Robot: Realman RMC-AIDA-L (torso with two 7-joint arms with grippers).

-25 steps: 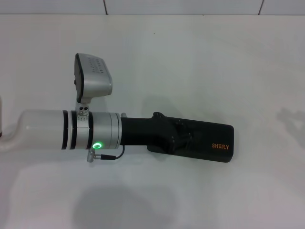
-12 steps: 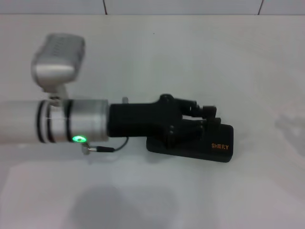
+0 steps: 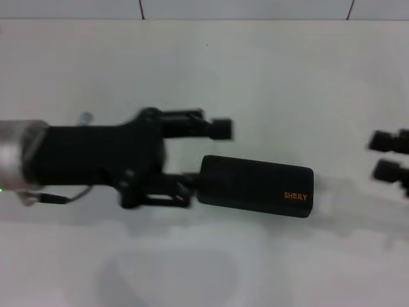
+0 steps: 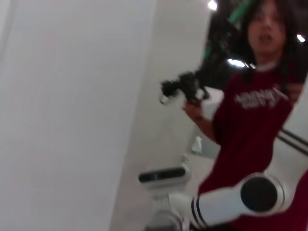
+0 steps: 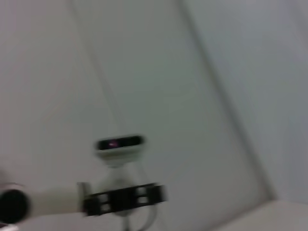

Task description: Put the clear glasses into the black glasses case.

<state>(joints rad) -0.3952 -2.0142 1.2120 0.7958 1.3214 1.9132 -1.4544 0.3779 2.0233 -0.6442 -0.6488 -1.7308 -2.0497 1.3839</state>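
The black glasses case lies shut on the white table, its orange lettering at the right end. My left gripper is open just off the case's left end. One finger reaches over the table behind the case, and the other sits by the case's left end. At the right edge of the head view my right gripper is open, apart from the case. The right wrist view shows the left gripper farther off. The clear glasses are out of view.
The white table spreads around the case, with a tiled wall edge at the far side. A person in a red shirt stands beside the robot in the left wrist view.
My left gripper has drawn back to the left off the case. The right gripper has come into view at the right edge. The case has stayed in place.
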